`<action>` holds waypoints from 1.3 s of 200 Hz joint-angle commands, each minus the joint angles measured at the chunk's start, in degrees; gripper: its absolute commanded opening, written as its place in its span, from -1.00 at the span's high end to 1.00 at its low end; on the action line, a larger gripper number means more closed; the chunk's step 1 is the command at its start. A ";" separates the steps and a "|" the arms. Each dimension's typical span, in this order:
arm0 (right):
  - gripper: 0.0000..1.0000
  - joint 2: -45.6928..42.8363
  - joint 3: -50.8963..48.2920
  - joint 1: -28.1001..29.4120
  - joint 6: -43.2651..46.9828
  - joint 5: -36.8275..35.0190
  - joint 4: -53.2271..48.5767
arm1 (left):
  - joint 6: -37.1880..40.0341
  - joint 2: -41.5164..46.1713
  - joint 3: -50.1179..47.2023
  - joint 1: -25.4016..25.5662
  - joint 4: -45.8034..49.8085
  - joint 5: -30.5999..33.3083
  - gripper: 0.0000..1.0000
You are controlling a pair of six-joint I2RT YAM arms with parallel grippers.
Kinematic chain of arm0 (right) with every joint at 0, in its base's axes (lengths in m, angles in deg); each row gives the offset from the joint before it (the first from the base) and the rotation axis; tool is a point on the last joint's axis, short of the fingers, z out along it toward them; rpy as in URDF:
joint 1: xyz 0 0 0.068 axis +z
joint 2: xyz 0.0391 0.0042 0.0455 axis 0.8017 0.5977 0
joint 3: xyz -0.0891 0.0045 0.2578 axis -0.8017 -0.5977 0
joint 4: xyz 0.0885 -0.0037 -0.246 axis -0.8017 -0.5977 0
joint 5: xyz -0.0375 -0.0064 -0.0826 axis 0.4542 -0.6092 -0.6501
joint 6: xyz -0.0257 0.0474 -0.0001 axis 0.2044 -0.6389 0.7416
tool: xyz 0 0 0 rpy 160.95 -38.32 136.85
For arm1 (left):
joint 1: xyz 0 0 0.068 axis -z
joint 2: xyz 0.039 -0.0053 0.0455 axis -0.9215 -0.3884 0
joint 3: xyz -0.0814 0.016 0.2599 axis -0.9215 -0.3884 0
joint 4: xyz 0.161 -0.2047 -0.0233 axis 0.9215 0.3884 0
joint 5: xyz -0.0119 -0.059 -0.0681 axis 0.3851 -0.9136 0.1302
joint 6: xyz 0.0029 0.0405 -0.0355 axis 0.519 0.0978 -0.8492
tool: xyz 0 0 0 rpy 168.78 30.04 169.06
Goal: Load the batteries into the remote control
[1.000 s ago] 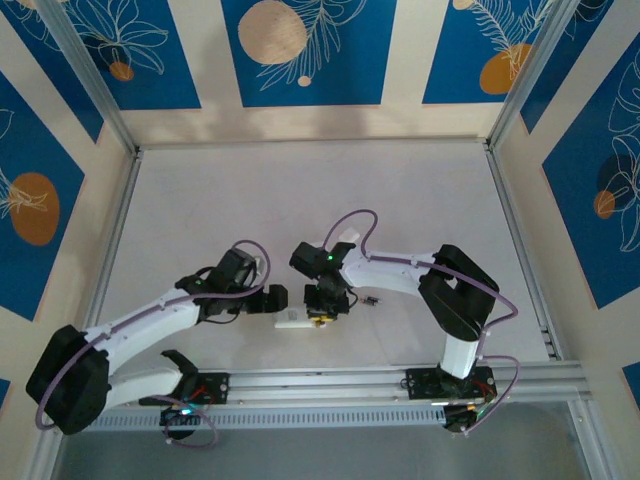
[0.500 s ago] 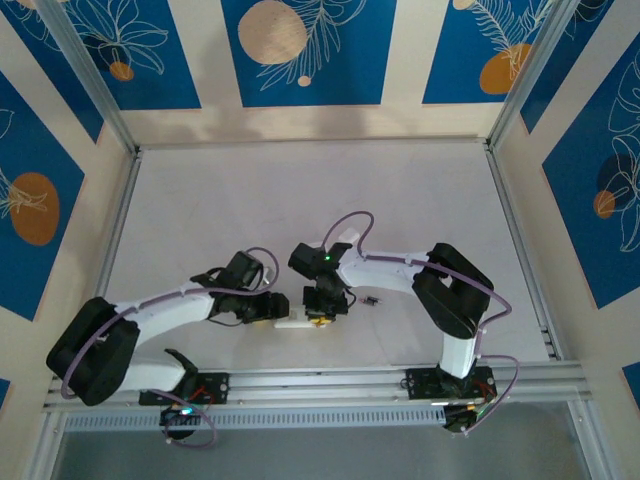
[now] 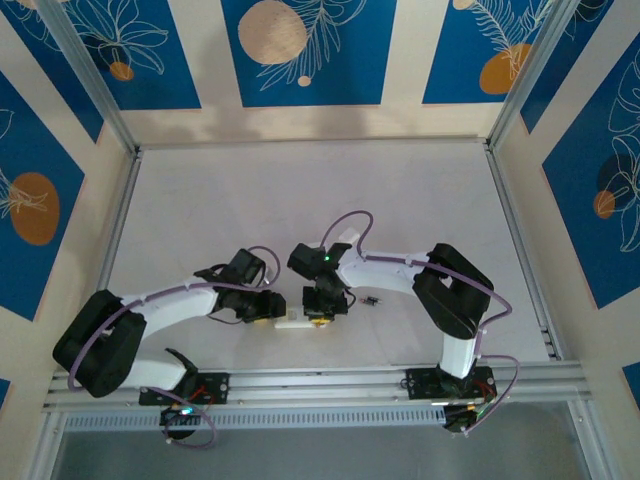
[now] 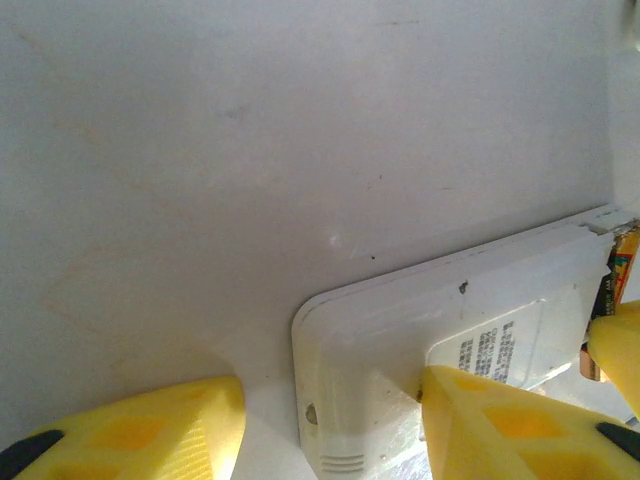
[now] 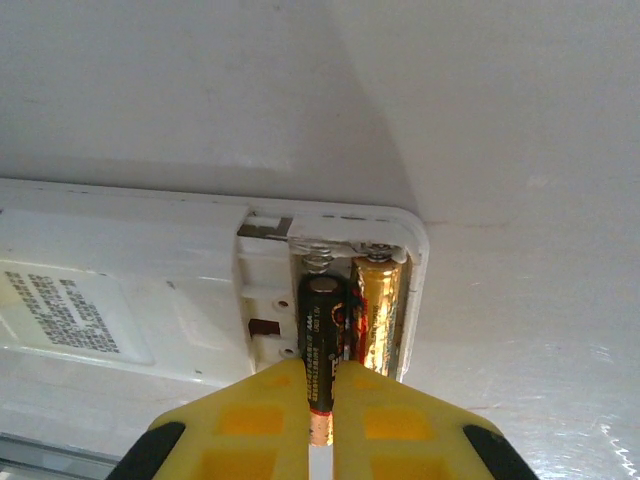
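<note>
The white remote (image 5: 130,290) lies face down near the table's front, its battery bay open. An orange-gold battery (image 5: 378,310) sits in the bay's right slot. My right gripper (image 5: 320,385) is shut on a dark battery (image 5: 322,320), whose front end is tilted into the left slot near the spring. From above, the right gripper (image 3: 320,312) stands over the remote's (image 3: 292,322) right end. My left gripper (image 4: 330,400) is open around the remote's (image 4: 400,330) other end. Its right finger (image 4: 500,425) touches the remote's back, and its left finger (image 4: 140,430) stands clear on the table. The left gripper (image 3: 270,308) also shows from above.
A spare dark battery (image 3: 372,299) lies on the white table just right of the right gripper. An aluminium rail (image 3: 330,382) runs along the front edge in front of the remote. Frame posts and patterned walls enclose the table (image 3: 300,200).
The left arm has swung right and lowered, bringing its open gripper around the remote's left end. The right gripper with the dark battery has barely shifted.
</note>
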 commanded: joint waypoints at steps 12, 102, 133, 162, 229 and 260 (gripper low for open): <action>0.78 -1.09 0.76 0.72 0.61 -1.98 -0.05 | 0.50 -5.18 -1.45 1.34 -4.16 -2.86 0.00; 0.77 -2.10 0.54 1.41 0.69 -3.53 -0.61 | 1.28 -6.00 -0.75 1.34 -2.84 -1.89 0.18; 0.78 -1.86 0.37 1.38 0.84 -3.65 -0.29 | 1.63 -6.02 -0.37 1.35 -2.15 -1.46 0.22; 0.77 -1.27 -0.06 1.39 1.05 -4.40 0.87 | 1.65 -6.07 -0.37 1.35 -2.16 -1.45 0.23; 0.78 0.68 -3.02 1.47 1.48 -7.19 5.21 | 1.70 -6.34 -0.21 1.34 -2.02 -1.26 0.24; 0.77 0.83 -4.58 1.67 2.05 -10.90 7.69 | 1.66 -6.34 -0.28 1.40 -2.18 -1.27 0.24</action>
